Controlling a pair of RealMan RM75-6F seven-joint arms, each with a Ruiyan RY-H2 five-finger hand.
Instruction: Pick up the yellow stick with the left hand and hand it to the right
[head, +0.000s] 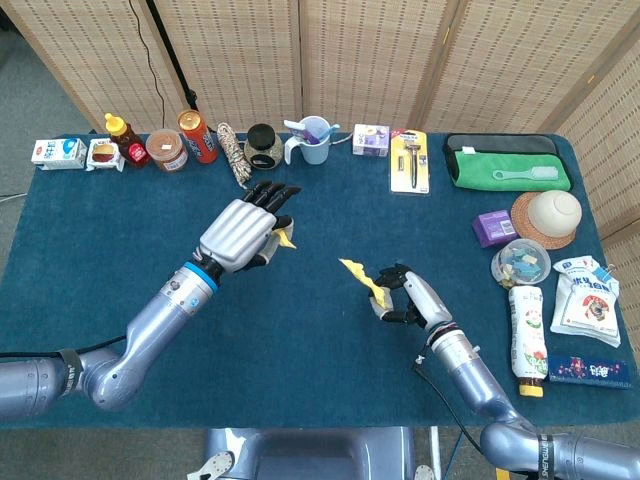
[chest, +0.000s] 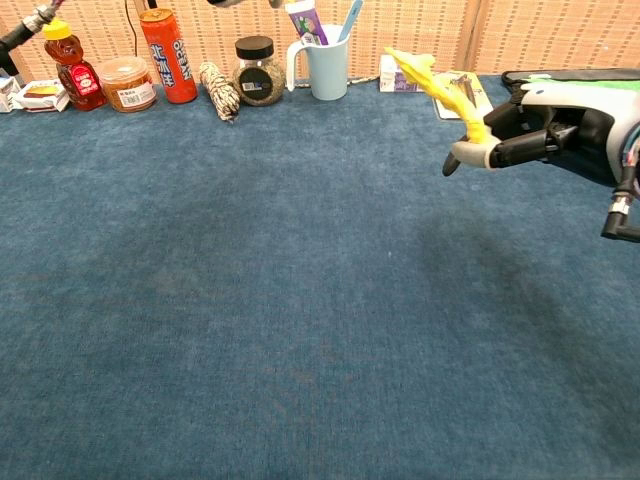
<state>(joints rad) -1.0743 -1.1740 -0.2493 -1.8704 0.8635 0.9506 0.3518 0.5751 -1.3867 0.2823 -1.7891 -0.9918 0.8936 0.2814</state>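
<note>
The yellow stick (head: 362, 277) juts up and to the left from my right hand (head: 408, 299), which pinches its lower end above the blue table. The chest view shows the same stick (chest: 441, 87) rising from the right hand (chest: 535, 130) at the right edge. My left hand (head: 238, 232) hovers apart to the left, fingers pointing toward the back. A small yellow piece (head: 285, 237) shows at its thumb side and looks held there. The left hand is almost wholly out of the chest view.
Along the back edge stand bottles, jars, a rope bundle (head: 235, 155), a blue mug (head: 314, 140) and a razor pack (head: 409, 160). A green case (head: 505, 165), a hat (head: 552, 212), a purple box and packets fill the right side.
</note>
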